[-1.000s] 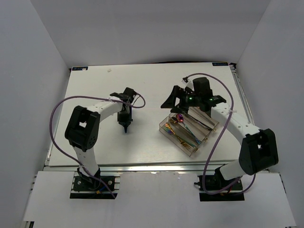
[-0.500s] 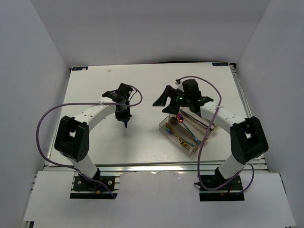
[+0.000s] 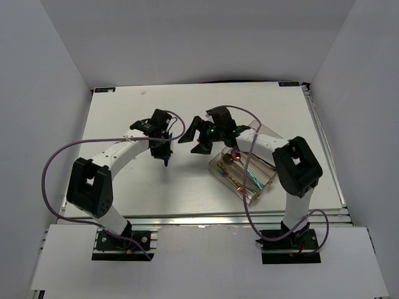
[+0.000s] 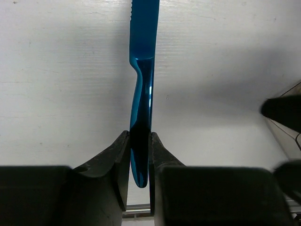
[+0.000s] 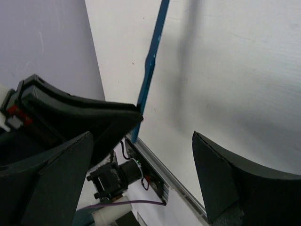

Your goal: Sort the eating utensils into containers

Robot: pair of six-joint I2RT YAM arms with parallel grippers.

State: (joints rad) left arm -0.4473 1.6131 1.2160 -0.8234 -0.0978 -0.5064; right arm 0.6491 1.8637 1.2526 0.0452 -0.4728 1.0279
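My left gripper [image 3: 166,154] [image 4: 139,135] is shut on the handle of a blue knife [image 4: 143,70] [image 3: 166,162], which is held roughly level over the white table. The right gripper [image 3: 192,138] [image 5: 141,139] stands wide open just to the right of it, with nothing between its fingers. In the right wrist view the blue knife [image 5: 151,63] and the dark left gripper [image 5: 80,115] lie ahead of the jaws. The containers, a clear smoky tray [image 3: 217,172], hold iridescent and gold utensils [image 3: 240,177] at centre right.
White walls close in the table on three sides. The metal front rail [image 3: 199,215] runs along the near edge, and purple cables loop off both arms. The tray's corner [image 4: 287,139] shows at the right of the left wrist view.
The right arm has swung left, off the tray and over to the left gripper. The left gripper has drifted slightly farther back, still holding the blue knife.
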